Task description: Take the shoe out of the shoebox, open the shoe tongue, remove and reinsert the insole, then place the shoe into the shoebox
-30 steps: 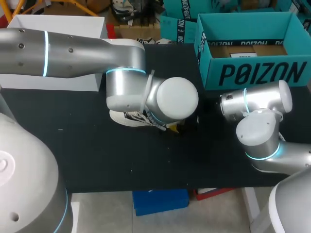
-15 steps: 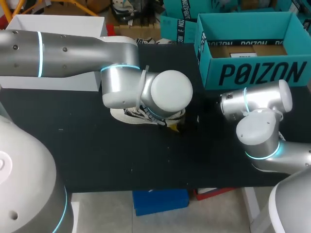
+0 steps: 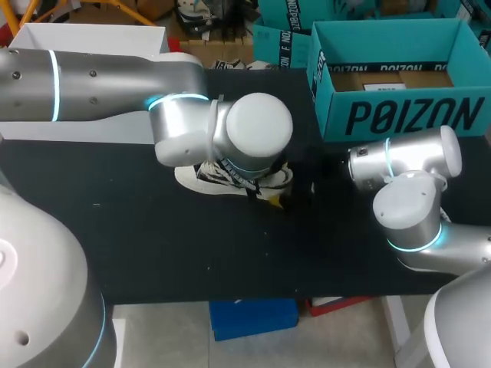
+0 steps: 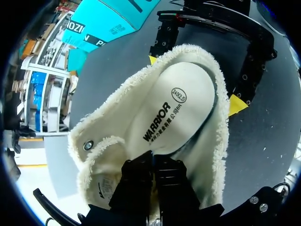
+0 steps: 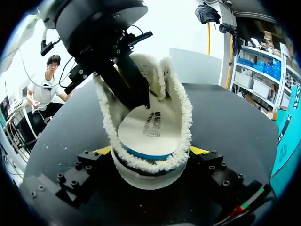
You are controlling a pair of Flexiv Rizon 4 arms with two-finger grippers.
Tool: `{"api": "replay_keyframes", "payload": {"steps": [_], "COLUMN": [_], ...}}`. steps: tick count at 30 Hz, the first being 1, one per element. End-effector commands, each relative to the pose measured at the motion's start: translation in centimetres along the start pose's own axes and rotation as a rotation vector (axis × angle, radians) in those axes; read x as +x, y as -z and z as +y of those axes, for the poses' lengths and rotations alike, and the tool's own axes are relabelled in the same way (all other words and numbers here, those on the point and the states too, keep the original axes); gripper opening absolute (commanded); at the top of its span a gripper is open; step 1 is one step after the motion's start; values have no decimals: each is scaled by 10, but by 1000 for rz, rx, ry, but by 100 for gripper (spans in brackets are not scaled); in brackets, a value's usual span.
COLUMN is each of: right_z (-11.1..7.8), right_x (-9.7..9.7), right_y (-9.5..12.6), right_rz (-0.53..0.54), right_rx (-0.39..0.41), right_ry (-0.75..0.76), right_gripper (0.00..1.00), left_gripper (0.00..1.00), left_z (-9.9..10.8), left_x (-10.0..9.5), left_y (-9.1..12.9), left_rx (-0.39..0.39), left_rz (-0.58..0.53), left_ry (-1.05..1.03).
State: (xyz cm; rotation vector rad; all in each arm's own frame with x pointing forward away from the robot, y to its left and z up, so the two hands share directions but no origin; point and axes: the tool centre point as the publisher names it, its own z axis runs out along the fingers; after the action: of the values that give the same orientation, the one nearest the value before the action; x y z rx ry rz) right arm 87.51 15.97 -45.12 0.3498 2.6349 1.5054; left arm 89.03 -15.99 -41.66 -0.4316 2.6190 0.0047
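While the shoe (image 3: 193,181) is lying on the counter (image 3: 153,245), well apart from the teal shoebox (image 3: 399,115), the insole step is judged to be in hand. The heel is clasped from both sides by the right jaws, whose yellow tips are seen against the fleece collar in both wrist views. The left jaws are sunk into the shoe's mouth beside the folded-back tongue (image 4: 101,157) and are drawn together so that hardly a gap is left. Their tips are seen by the insole's lettering, but whether the insole (image 4: 181,110) is pinched between them cannot be told. The insole is seen lying flat on the shoe's bed, so either removal is not yet done or reinsertion is just finished; which of the two cannot be decided. If it is to be drawn out, a firm pinch on its forward edge and a pull up and back towards the heel would be called for, with the heel clamped so that the shoe is not dragged along.
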Motion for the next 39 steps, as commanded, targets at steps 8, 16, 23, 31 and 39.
{"api": "replay_keyframes", "payload": {"steps": [8, 16, 23, 31, 39], "right_z": [-3, -3, -3, -3, -3], "right_x": [5, 5, 5, 5, 5], "right_y": [-6, -6, -6, -6, -6], "right_rz": [3, 3, 3, 3, 3], "right_rx": [4, 4, 4, 4, 4], "right_ry": [1, 1, 1, 1, 1], "right_gripper": [0, 0, 0, 0, 0], "left_gripper": [0, 0, 0, 0, 0], "left_z": [3, -1, -2, -3, -11], "left_x": [-11, -8, -7, -7, 26], "left_y": [-106, -113, -114, -115, -11], "left_rx": [122, 79, 103, 147, 243], "left_rz": [317, 812, 885, 914, 605], "left_ry": [-153, -187, -217, -269, -424]}}
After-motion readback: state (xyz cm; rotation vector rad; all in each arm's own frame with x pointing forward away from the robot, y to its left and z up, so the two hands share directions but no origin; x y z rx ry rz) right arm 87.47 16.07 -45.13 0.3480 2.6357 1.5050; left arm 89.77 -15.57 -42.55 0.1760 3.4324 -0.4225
